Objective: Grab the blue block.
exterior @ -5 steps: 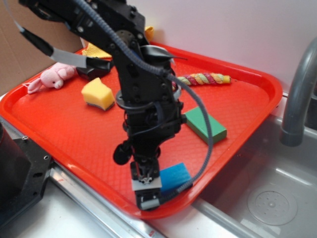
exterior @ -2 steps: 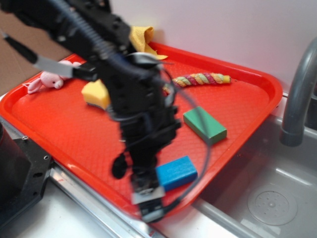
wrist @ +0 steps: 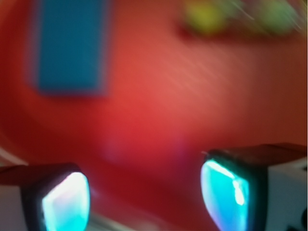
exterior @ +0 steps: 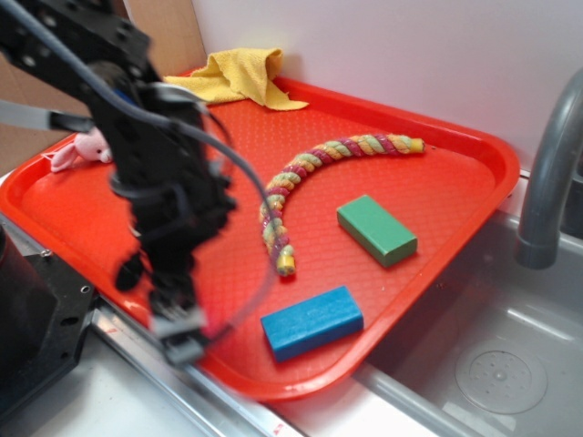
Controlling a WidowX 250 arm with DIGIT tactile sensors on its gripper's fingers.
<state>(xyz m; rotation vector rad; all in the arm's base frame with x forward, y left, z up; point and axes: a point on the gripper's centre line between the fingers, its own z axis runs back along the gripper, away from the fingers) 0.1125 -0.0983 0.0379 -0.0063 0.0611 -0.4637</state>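
gripper: spread wide and empty in the wrist view, nothing but red tray floor between the two pads; in the exterior view it hangs low over the tray's near edge, blurred.
blue block: lies flat on the tray near the front rim, just to the side of the gripper and apart from it; in the wrist view it shows at upper left, off the line between the pads.
step in hand: lining up on the block; no contact yet.
doing it well: bring the block between the pads first, keeping the wrist's present turn so the pads still face its two long sides, since the short width looks the easier span; come down only once centred.
red tray: the raised front rim runs close to the block, so a low sweep risks catching it.
rope toy: its striped end lies near the block's far side; keep the far pad clear of it.
green block: well apart from the blue one, not in the way.
yellow cloth: far corner, irrelevant to the approach.
pink plush rabbit: at the far left rim, behind the arm.
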